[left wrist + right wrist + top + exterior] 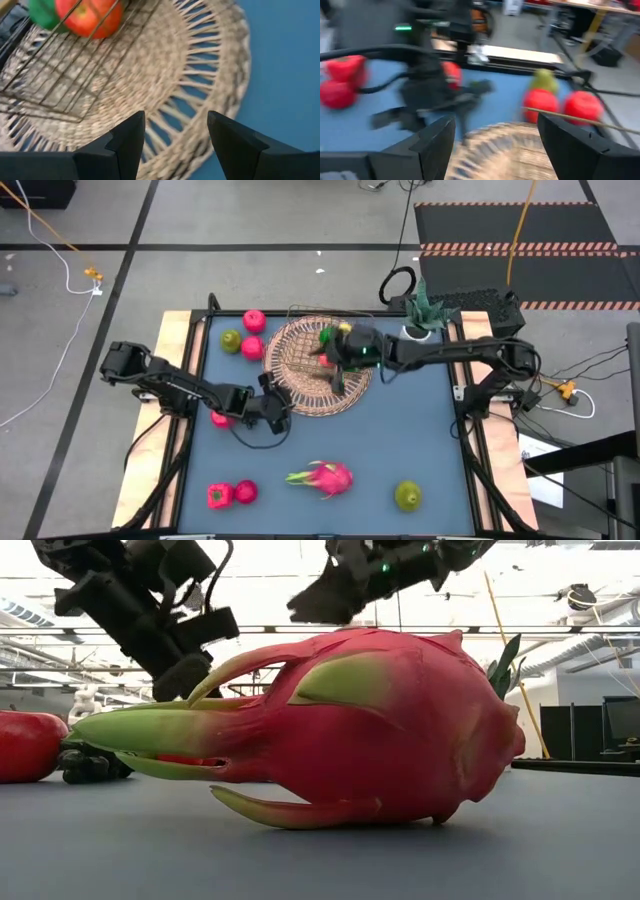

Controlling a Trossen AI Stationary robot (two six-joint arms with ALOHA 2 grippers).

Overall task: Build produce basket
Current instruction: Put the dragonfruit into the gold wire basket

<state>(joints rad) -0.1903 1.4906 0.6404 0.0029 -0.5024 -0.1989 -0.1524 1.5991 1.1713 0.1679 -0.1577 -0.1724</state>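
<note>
- The basket [305, 375] sits at the desk's [420, 440] far middle, holding a red and a green fruit [90, 17].
- Left claw [175, 145] spread and empty at its rim; right claw [492, 145] spread, empty above it.
- Dragon fruit [325, 476], pear [407, 496] and the red fruits still lie outside.

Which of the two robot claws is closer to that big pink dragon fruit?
Left. The left gripper sits just up-left of the dragon fruit; the right gripper hangs farther off over the basket.

The high view is looking straight down over the whole table [420, 440]. The low view is sitting at tabletop height, close against the dragon fruit [340, 730]. Both wrist views are looking past their own fingers, sharing the wicker basket [200, 65].
</note>
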